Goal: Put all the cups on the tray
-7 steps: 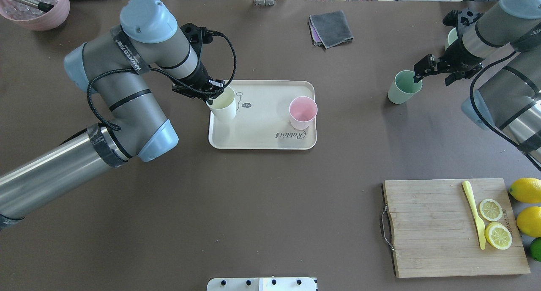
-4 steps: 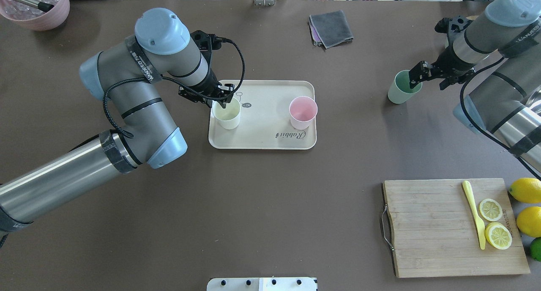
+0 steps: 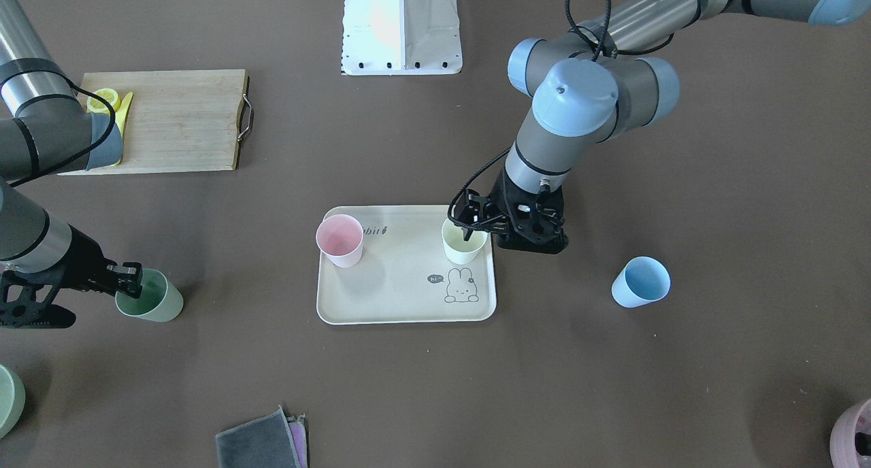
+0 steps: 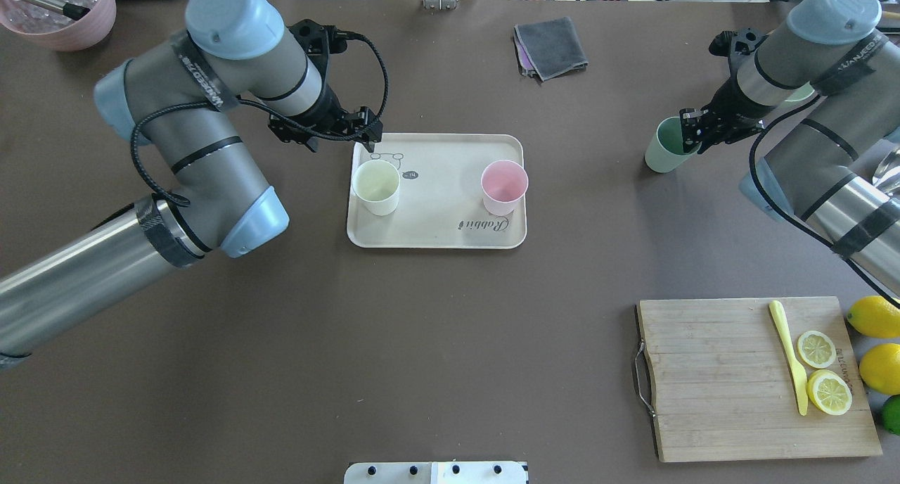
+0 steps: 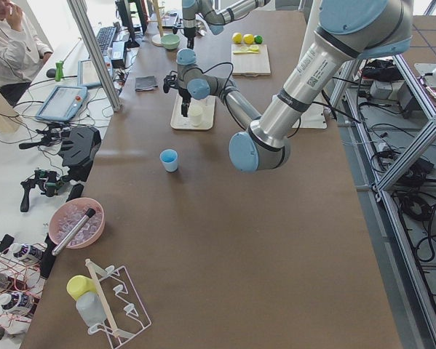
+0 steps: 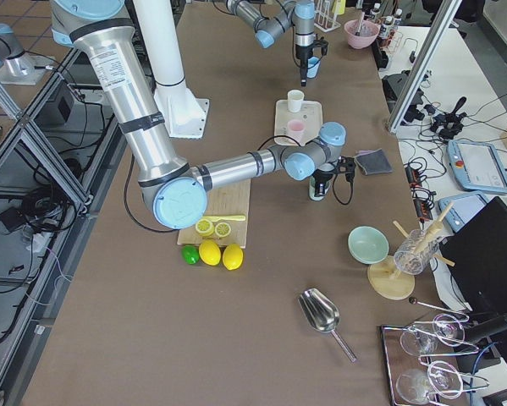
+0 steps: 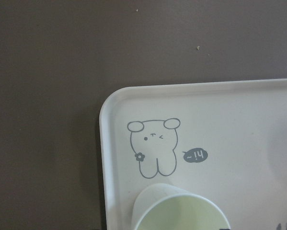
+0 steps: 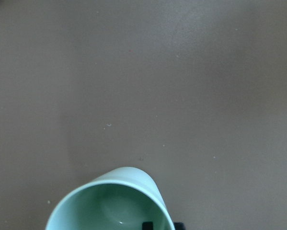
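The cream tray (image 4: 436, 224) lies mid-table and holds the pink cup (image 4: 503, 186) and the cream-white cup (image 4: 376, 186), both upright. My left gripper (image 4: 365, 138) is open and empty, lifted just off the cream cup's far rim; the left wrist view shows that cup (image 7: 179, 211) below the bunny print. The sage green cup (image 4: 666, 146) stands on the table at the right. My right gripper (image 4: 688, 134) is closing on its rim, one finger inside, as the right wrist view (image 8: 114, 201) shows. The light blue cup (image 3: 639, 282) stands alone on the table, hidden under my left arm in the overhead view.
A wooden cutting board (image 4: 710, 378) with lemon slices and a yellow knife lies front right, with lemons (image 4: 875, 316) beside it. A grey cloth (image 4: 550, 46) lies at the far edge. A mauve pot (image 4: 60, 13) sits far left, and a pale-green bowl (image 3: 7, 400) lies beyond the green cup.
My left gripper set the cream cup upright on the tray, let go and lifted back. My right gripper moved onto the green cup's rim and is closing.
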Controlling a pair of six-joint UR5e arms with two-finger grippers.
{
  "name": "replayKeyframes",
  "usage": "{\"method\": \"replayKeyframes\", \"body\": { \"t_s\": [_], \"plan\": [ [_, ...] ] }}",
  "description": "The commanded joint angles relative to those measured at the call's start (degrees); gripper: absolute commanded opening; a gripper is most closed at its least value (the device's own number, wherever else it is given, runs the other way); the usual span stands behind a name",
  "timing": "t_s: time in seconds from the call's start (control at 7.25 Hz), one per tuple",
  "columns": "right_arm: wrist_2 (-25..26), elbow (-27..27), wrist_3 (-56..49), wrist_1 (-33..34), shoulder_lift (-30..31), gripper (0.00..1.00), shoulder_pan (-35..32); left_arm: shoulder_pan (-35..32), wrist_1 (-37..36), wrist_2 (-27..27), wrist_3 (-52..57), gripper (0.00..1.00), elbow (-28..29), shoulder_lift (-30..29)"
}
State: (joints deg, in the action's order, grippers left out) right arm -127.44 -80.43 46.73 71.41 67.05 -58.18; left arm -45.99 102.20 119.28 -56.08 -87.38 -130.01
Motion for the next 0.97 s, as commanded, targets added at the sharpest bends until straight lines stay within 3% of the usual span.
{"method": "replayKeyframes", "body": {
  "t_s": [0.0, 0.14, 0.28, 0.83],
  "plan": [
    [-2.9, 0.0, 0.7, 2.0, -3.1, 0.00, 0.2, -8.6, 0.0, 6.6, 10.8, 0.97, -2.3, 7.1],
    [-2.7, 0.1, 0.9, 5.7, -7.5, 0.00, 0.5, -11.7, -0.2, 6.6, 20.9, 0.97, -2.0, 10.8],
    [-2.7, 0.2, 1.9, 8.3, -11.2, 0.00, 1.4, -14.0, -0.1, 6.5, 24.4, 0.97, -1.7, 13.4],
    [-0.8, 5.7, 7.1, 7.5, -20.4, 0.00, 8.2, -13.7, 5.9, 6.7, 21.1, 0.97, 6.6, 13.7]
  ]
}}
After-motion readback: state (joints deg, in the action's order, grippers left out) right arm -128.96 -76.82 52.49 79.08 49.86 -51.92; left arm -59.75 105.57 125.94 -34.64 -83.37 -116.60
